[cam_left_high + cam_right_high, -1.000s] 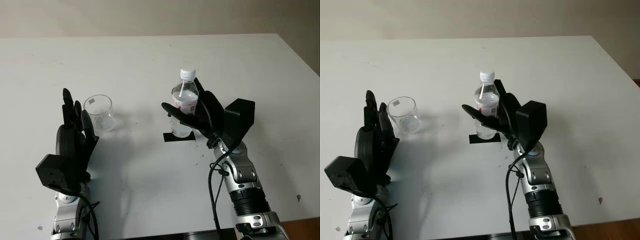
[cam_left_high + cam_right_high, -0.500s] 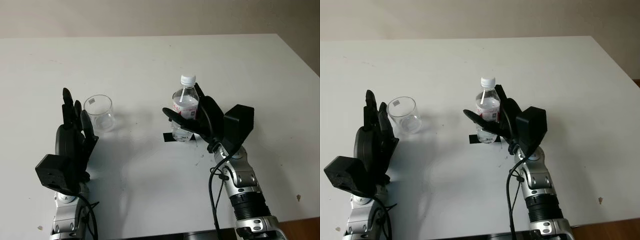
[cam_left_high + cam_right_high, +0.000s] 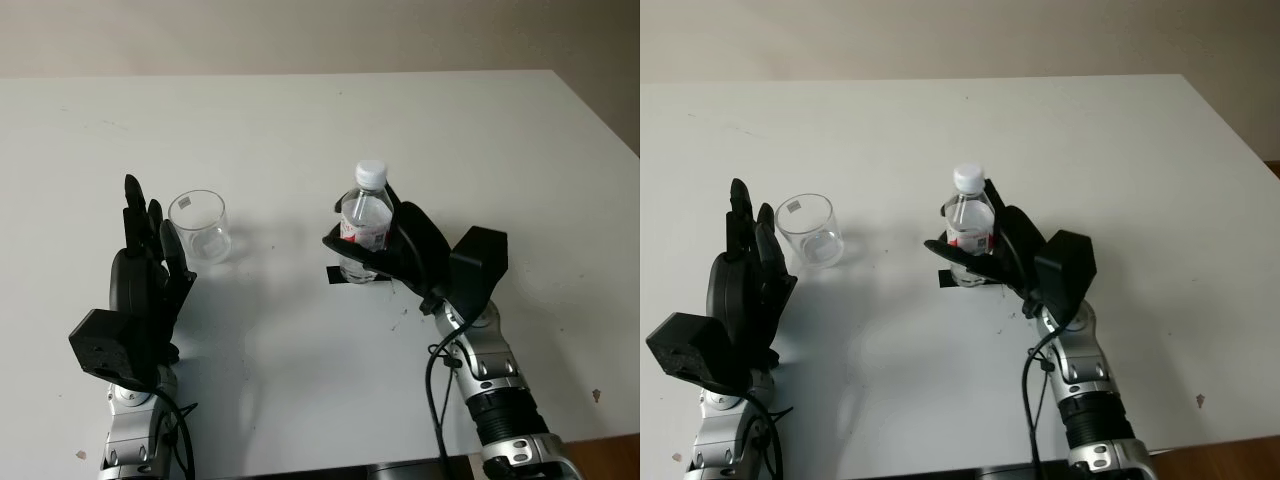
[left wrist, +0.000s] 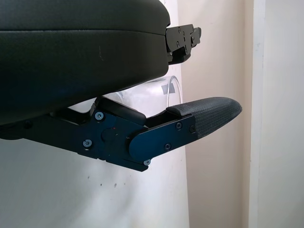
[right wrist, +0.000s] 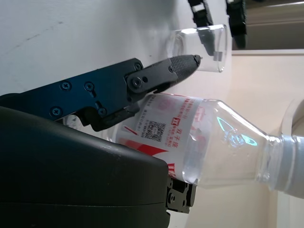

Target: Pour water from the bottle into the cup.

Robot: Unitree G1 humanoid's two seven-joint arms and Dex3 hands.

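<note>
Right hand (image 3: 400, 250) fingers releasing capped clear plastic water bottle (image 3: 364, 218), mid-counter. Left hand (image 3: 145, 270) open beside clear glass cup (image 3: 199, 226). Step: right hand opening to let go of the bottle, which stands on the table.

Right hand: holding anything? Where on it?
Right hand is letting go of the bottle at its labelled lower body, cap on. Left hand is open beside the cup.

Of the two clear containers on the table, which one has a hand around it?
The bottle with the white cap and red label: the right hand wraps its body. The cup stands free, just ahead of the open left hand.
</note>
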